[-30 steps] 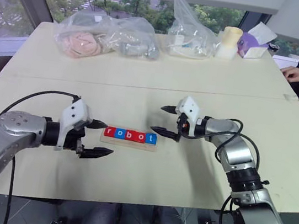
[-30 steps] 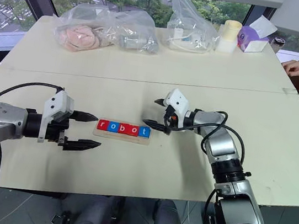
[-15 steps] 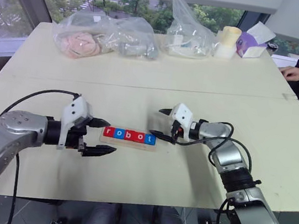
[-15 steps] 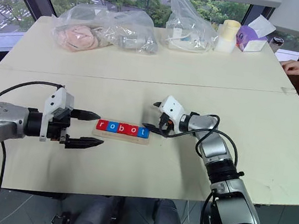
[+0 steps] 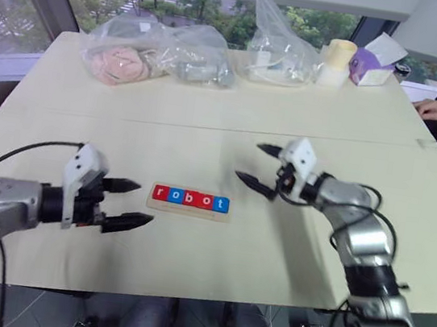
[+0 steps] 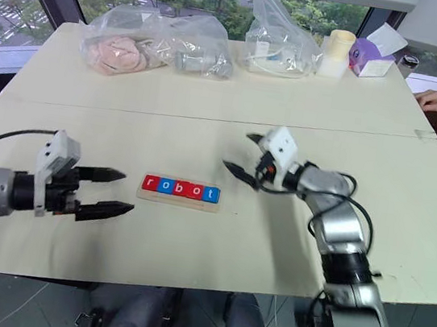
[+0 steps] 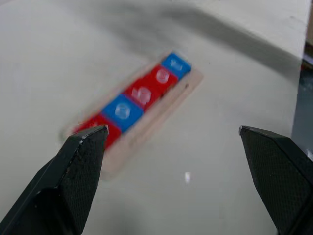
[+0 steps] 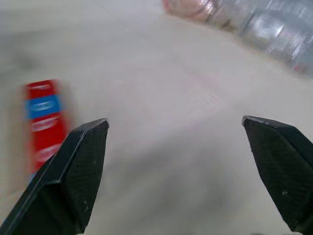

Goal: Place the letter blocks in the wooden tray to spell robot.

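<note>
The letter blocks (image 5: 190, 198) lie in a row in the wooden tray (image 5: 188, 209) at the table's middle, red and blue tiles reading "robot". The left wrist view has the same row (image 7: 142, 93) beyond the fingers, and it runs along the edge of the right wrist view (image 8: 44, 122). My left gripper (image 5: 128, 203) hangs open a short way left of the tray, holding nothing. My right gripper (image 5: 260, 168) is open and empty, raised to the right of the tray and a little behind it. Neither touches the tray.
Clear plastic bags (image 5: 157, 53) with soft items and a further bag (image 5: 276, 54) lie along the far side. A pale cup (image 5: 335, 63) and a purple tissue box (image 5: 370, 61) stand at the far right. A person's hand (image 5: 431, 108) rests at the right edge.
Both grippers have drawn away from the tray: the left one to the left, the right one to the right and upward. The blocks and tray have not moved.
</note>
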You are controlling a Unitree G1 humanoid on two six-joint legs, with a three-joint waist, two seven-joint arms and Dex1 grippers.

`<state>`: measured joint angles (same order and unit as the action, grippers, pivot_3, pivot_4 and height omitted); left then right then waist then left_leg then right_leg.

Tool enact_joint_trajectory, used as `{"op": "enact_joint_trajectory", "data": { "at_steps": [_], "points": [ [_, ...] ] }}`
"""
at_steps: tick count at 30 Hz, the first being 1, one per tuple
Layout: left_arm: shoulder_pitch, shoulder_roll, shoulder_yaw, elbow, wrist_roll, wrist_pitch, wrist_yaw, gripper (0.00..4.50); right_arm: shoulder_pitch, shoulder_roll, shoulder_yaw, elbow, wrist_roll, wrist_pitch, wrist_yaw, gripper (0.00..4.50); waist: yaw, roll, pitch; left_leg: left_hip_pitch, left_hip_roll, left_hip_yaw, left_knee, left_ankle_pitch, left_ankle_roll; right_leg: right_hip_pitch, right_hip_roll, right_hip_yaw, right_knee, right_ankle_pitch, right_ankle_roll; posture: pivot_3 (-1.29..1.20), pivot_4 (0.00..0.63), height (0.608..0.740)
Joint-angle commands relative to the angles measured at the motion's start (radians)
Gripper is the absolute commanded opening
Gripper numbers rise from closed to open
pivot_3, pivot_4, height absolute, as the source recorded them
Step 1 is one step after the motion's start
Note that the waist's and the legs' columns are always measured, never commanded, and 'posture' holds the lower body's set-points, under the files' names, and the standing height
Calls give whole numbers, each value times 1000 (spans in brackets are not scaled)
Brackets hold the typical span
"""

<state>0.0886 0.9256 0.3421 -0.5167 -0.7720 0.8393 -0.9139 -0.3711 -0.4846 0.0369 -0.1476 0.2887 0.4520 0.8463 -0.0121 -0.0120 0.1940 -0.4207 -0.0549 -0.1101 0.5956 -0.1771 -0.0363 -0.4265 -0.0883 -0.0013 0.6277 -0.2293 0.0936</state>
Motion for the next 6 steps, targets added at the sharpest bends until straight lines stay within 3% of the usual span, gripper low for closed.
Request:
{"op": "enact_joint_trajectory", "data": {
  "at_steps": [1, 6],
  "points": [
    [118, -19, 122, -51, -10, -8, 5, 4500, 133, -69, -100, -330, 165, 259, -49, 4470, 0, 0, 0, 0, 0, -1, 0, 0, 0, 0, 0, 1, 0, 0, 0, 0, 150, 740],
    [216, -66, 192, -66, -28, -11, 32, 4500, 282, -183, -124, -549, 263, 420, -62, 4470, -1, 0, -1, 0, 1, 1, 1, -2, -3, 1, -5, 1, -1, -3, 3, 0, 150, 740]
  ]
}}
